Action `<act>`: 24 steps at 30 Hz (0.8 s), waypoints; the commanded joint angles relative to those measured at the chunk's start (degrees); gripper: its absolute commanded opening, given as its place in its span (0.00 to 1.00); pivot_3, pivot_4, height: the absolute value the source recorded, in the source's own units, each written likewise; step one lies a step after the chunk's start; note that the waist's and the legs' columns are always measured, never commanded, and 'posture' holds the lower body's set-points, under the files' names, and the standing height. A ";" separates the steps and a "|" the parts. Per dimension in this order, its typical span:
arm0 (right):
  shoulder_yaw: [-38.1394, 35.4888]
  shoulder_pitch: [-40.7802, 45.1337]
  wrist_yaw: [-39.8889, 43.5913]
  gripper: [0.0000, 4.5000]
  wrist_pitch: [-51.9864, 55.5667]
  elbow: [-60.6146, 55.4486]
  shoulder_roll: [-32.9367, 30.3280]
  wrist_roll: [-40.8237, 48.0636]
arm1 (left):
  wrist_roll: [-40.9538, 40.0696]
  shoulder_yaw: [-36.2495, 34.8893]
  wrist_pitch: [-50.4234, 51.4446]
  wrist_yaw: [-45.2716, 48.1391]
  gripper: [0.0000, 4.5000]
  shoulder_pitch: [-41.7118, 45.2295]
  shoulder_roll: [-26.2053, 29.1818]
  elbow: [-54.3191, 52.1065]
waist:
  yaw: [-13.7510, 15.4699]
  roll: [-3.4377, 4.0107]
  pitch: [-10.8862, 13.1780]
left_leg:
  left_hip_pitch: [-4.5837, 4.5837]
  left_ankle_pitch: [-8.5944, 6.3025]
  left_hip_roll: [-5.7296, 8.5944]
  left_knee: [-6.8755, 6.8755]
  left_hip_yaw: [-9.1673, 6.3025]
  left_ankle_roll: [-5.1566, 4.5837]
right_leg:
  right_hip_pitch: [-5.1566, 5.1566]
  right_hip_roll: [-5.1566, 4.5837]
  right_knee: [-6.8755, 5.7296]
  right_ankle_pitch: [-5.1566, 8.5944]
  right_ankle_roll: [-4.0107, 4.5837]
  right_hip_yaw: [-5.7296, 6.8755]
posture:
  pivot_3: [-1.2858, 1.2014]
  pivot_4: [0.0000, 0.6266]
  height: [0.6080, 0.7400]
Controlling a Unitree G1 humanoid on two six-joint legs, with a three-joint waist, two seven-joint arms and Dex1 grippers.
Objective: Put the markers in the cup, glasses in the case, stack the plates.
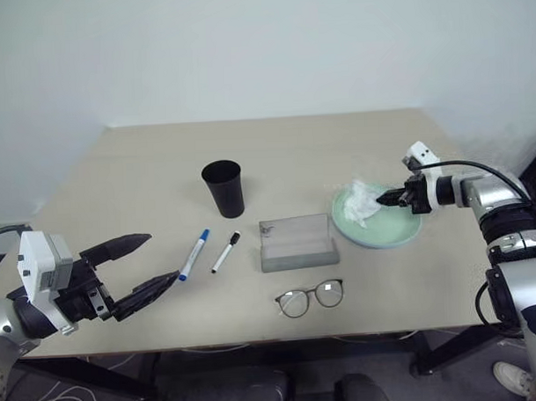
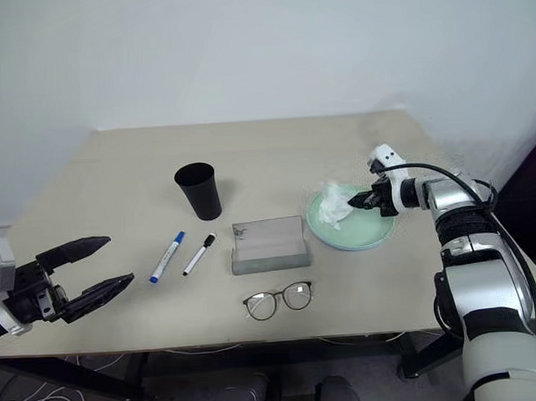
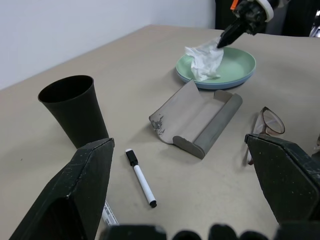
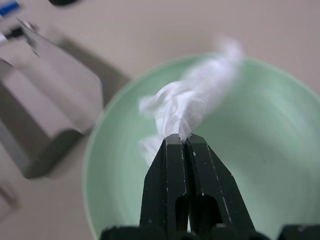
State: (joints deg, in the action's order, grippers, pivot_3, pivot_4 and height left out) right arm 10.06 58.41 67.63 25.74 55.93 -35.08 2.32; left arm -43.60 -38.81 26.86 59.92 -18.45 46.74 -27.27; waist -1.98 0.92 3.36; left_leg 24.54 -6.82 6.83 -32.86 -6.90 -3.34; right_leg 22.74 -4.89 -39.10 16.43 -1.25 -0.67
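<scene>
Left end effector [image 1: 138, 267] sits nearest in the head view, both fingers spread wide, empty, hovering at the bench [image 1: 144, 170] front edge. Count on the bench: one glasses [image 1: 309, 297] near the front edge, one grey case [image 1: 296, 242] just behind them, lying open, two markers [image 1: 210, 253] side by side beside the case (blue cap, black cap), one black cup [image 1: 223, 188] upright behind the markers.

Plates [image 1: 383, 227]: mint green one on top; left wrist view shows a light blue rim under it, so two, already stacked. One white tissue [image 1: 363, 202] on the green plate.

Right wrist view: right end effector [image 4: 186, 142] fully closed, pinching the tissue over the plate.
</scene>
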 commanded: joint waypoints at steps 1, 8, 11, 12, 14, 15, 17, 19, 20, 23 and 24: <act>0.38 3.44 -2.08 0.01 -4.56 2.78 -0.72 -3.08 | -0.26 -1.27 -0.28 -0.28 1.00 0.10 0.69 -0.95 | -0.04 0.01 0.00 | -0.02 0.00 -0.01 0.01 0.00 0.00 | 0.00 0.01 0.00 0.00 0.00 0.00 | 0.52 0.00 0.98; -0.56 6.89 -0.28 0.19 -9.57 6.85 -2.24 -4.98 | 0.29 -0.88 -0.38 -0.61 1.00 0.47 1.07 -0.61 | -0.70 0.03 0.01 | -0.06 0.00 -0.01 0.00 0.00 0.00 | -0.06 0.02 0.00 0.10 -0.17 -0.01 | 0.52 0.00 0.98; -2.10 9.26 8.97 0.33 -11.12 4.67 -4.25 -2.25 | 1.36 0.81 -0.47 -1.46 1.00 1.95 1.51 -0.19 | -0.63 0.07 0.03 | -0.06 0.00 -0.01 0.00 -0.01 0.00 | -0.07 0.02 -0.01 0.13 -0.24 0.01 | 0.52 0.00 0.98; -2.70 9.94 12.12 0.33 -11.83 3.77 -4.97 -1.31 | 1.92 1.77 -0.48 -1.60 1.00 2.29 1.62 -0.31 | -0.67 0.10 0.03 | -0.06 0.00 -0.01 -0.01 -0.02 0.00 | -0.07 0.01 -0.01 0.13 -0.24 0.03 | 0.52 0.00 0.98; -3.69 10.89 17.50 0.33 -11.80 2.06 -5.98 0.23 | 3.89 4.18 -0.78 -2.64 1.00 3.05 1.71 -0.56 | -0.71 0.15 0.03 | -0.07 0.00 -0.01 -0.01 -0.02 0.00 | -0.09 0.02 0.00 0.13 -0.25 0.02 | 0.52 0.00 0.98; -3.93 11.19 19.94 0.33 -11.54 1.08 -6.39 0.82 | 5.11 5.80 -0.77 -3.51 1.00 3.82 1.78 -0.42 | -0.70 0.16 0.03 | -0.07 0.00 -0.01 -0.01 -0.02 0.00 | -0.09 0.01 0.00 0.13 -0.26 0.01 | 0.52 0.00 0.98; -4.06 11.32 23.30 0.33 -12.50 -0.29 -7.17 1.20 | 8.14 10.16 -1.19 -5.46 1.00 6.33 1.85 -0.16 | -0.66 0.14 0.02 | -0.08 0.00 -0.01 -0.01 -0.04 0.00 | -0.11 0.02 0.00 0.13 -0.26 0.03 | 0.52 0.00 0.98; -3.09 10.83 24.63 0.33 -12.56 -2.26 -7.82 2.13 | 9.74 13.69 -1.66 -6.98 1.00 9.51 1.30 -0.56 | -0.61 0.13 0.01 | -0.09 0.00 -0.01 -0.01 -0.05 0.00 | -0.13 0.01 -0.01 0.12 -0.26 0.05 | 0.52 0.00 0.98; -1.92 10.14 24.82 0.33 -12.08 -4.56 -8.33 3.86 | 10.15 15.95 -0.55 -8.47 1.00 11.97 1.10 -0.96 | -0.60 0.13 0.01 | -0.09 0.00 -0.01 -0.03 -0.06 0.00 | -0.15 0.01 -0.01 0.11 -0.28 0.05 | 0.52 0.00 0.98; 1.17 7.91 24.87 0.33 -10.44 -11.59 -9.31 8.55 | 11.20 26.05 5.87 -11.48 1.00 21.76 1.13 -1.28 | -0.10 0.13 0.01 | -0.08 0.00 0.00 -0.08 -0.09 0.00 | -0.18 0.01 -0.03 0.06 -0.35 0.06 | 0.52 0.00 0.98; 2.10 7.31 24.87 0.33 -9.74 -13.45 -9.59 9.98 | 10.91 28.94 8.25 -11.18 1.00 24.66 1.23 -0.53 | -0.05 0.14 0.01 | -0.08 0.00 0.01 -0.09 -0.08 0.00 | -0.18 0.00 -0.05 0.03 -0.37 0.05 | 0.52 0.00 0.98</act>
State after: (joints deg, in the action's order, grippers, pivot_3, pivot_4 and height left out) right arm 11.07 65.49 91.83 15.04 47.48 -43.75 8.22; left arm -32.49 -14.48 31.24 49.38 2.36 47.40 -27.34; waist -2.03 1.06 3.37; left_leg 24.46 -6.82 6.86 -32.96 -6.97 -3.34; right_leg 22.57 -4.90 -39.15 16.43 -1.67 -0.64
